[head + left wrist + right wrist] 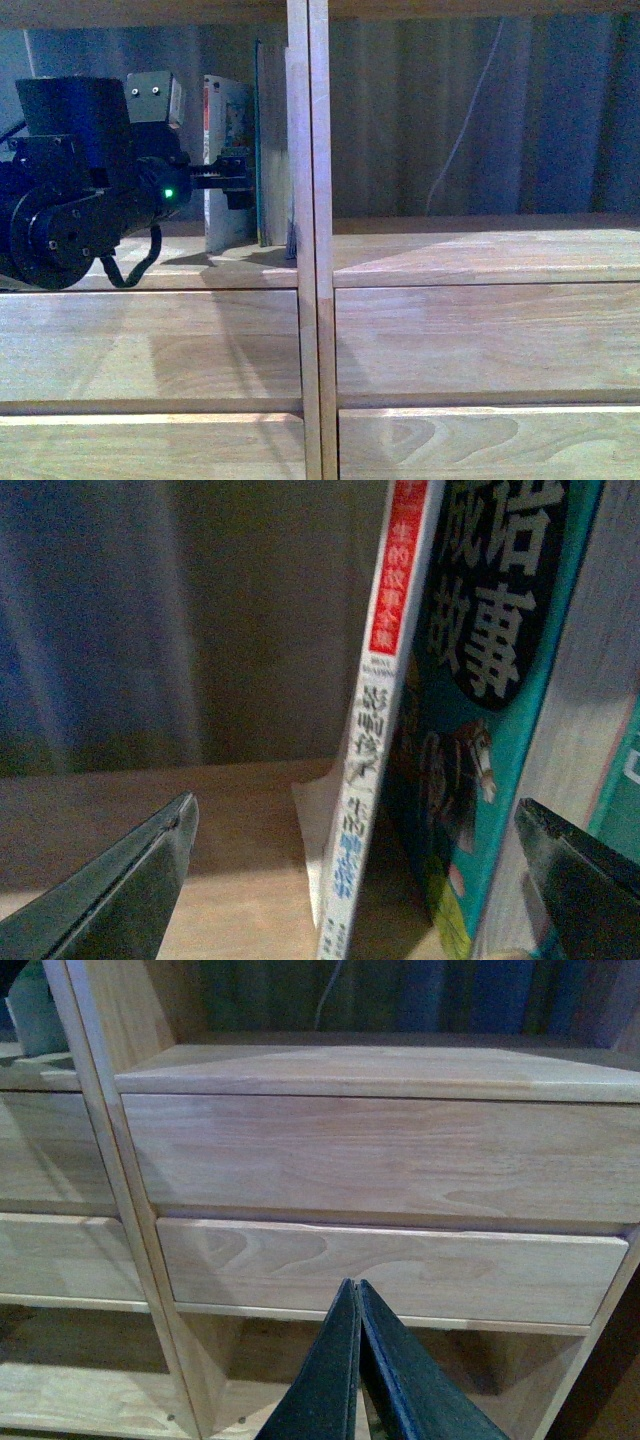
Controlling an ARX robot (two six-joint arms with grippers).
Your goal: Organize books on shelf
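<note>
Though thin, upright books (245, 150)

You are seeing the books (245, 150) standing in the shelf's (150, 265) left compartment, against the central divider (308, 240), with the left gripper (232, 178) beside them.

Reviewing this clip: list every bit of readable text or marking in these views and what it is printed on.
"成语故事", partly cut off: cover of the teal book.
"影响孩子一生的": white part of the white book's spine.
Red spine label, lower blue characters and tiny print: too blurred to read.
Front view and right wrist view: nothing legible.
</note>
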